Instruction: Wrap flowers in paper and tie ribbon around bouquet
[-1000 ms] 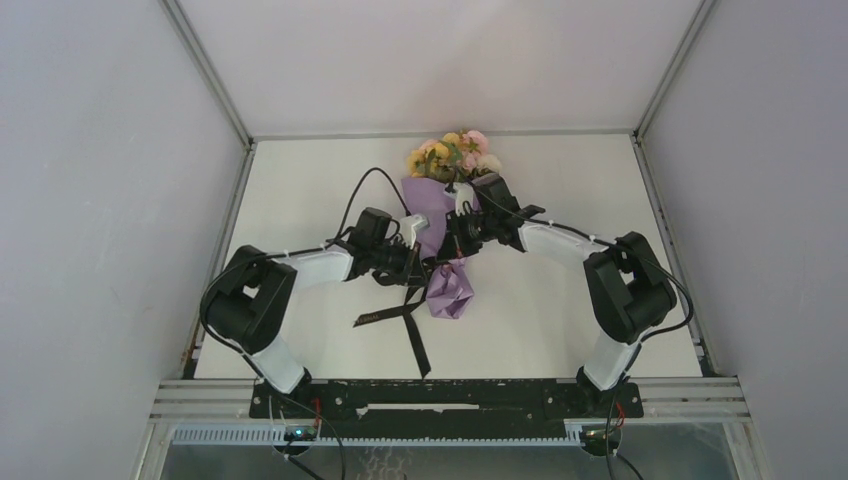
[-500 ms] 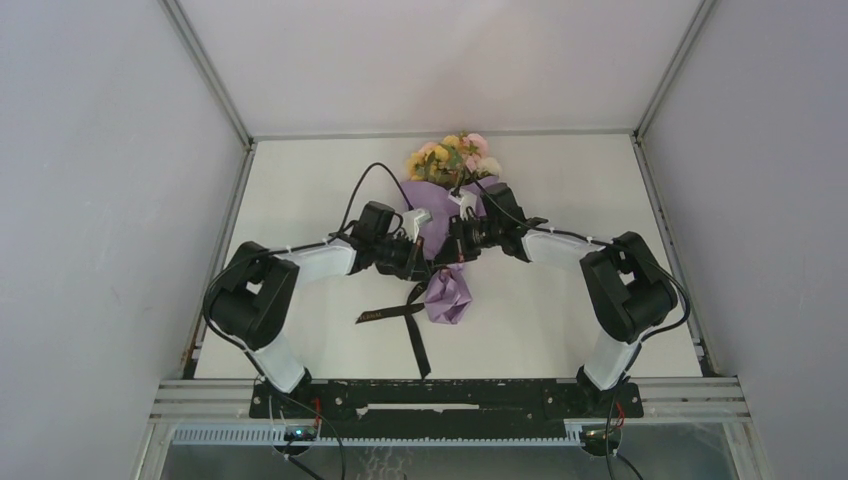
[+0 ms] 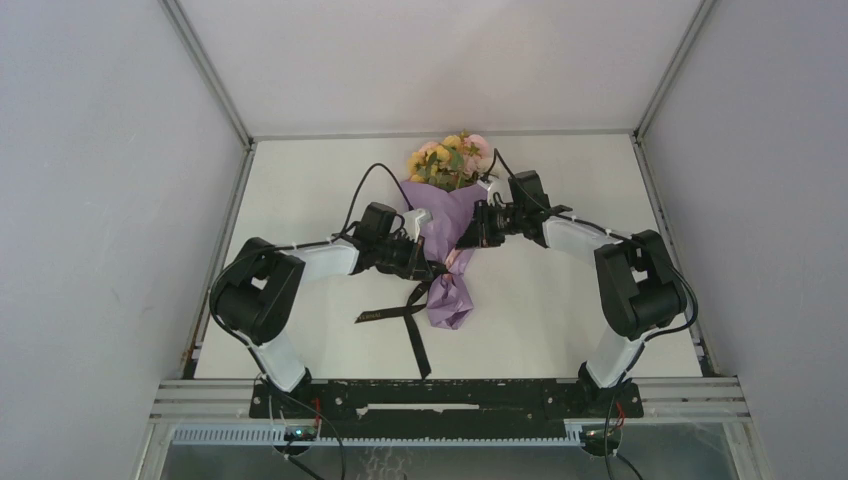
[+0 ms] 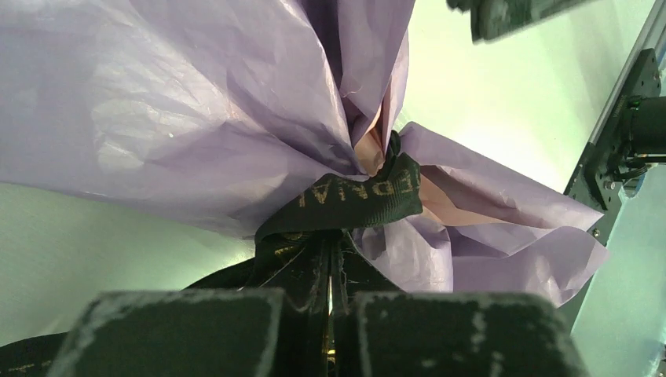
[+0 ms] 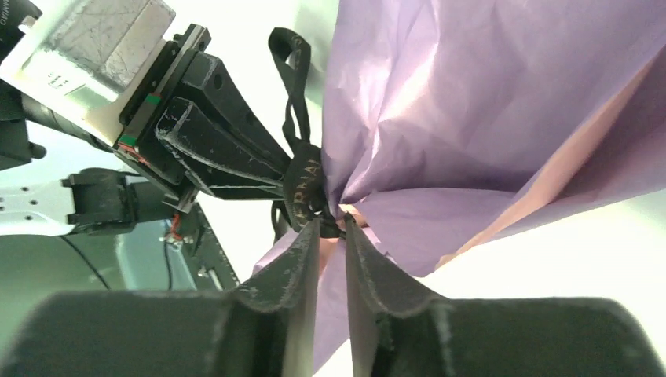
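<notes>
One bouquet point(image 3: 446, 215) lies mid-surface point(image 3: 300, 200), one black ribbon point(image 4: 353, 200) cinched round its lilac paper point(image 4: 196, 118) waist. Of two grippers, the left gripper point(image 4: 330, 297) is clenched on the ribbon beside the knot, while the right gripper point(image 5: 331, 225) (fingers slightly parted) is released and raised away from it.

Bright, even light; greenish wrist views, sheen on paper point(image 5: 440, 94), blurred foreground.

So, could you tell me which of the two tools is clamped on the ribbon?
The left tool, shut on the ribbon; the right tool has its fingers apart.
</notes>
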